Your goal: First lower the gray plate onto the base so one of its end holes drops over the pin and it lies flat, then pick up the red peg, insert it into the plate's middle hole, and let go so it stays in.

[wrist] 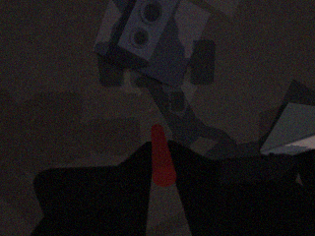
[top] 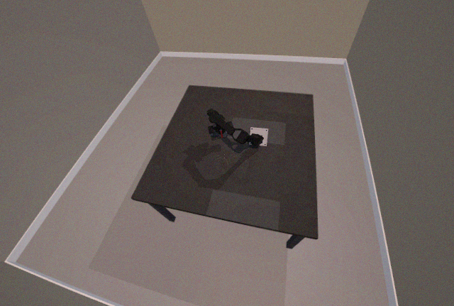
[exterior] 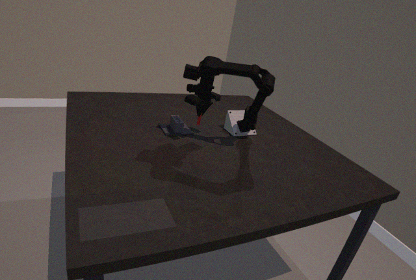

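Observation:
The gripper (exterior: 200, 114) (wrist: 160, 147) is shut on the red peg (top: 221, 134) (exterior: 199, 121) (wrist: 163, 169) and holds it above the table, its lower end pointing down. The base (exterior: 169, 132) (wrist: 172, 66) stands on the table beyond the peg in the wrist view, and left of it in the exterior view. The gray plate (wrist: 157, 30) appears to lie along the base's raised block; two dark round holes show, and its far end is cut off. Whether the pin stands in an end hole cannot be told. The arm hides most of the base in the top view.
A white wedge-shaped mount (top: 263, 133) (exterior: 230, 123) (wrist: 295, 125) with small dark holes stands by the arm's foot, right of the peg in the exterior view. The arm's shadow falls across the dark table (top: 286, 185) (exterior: 285, 176) and the base. A lighter rectangle shows near the table's front edge.

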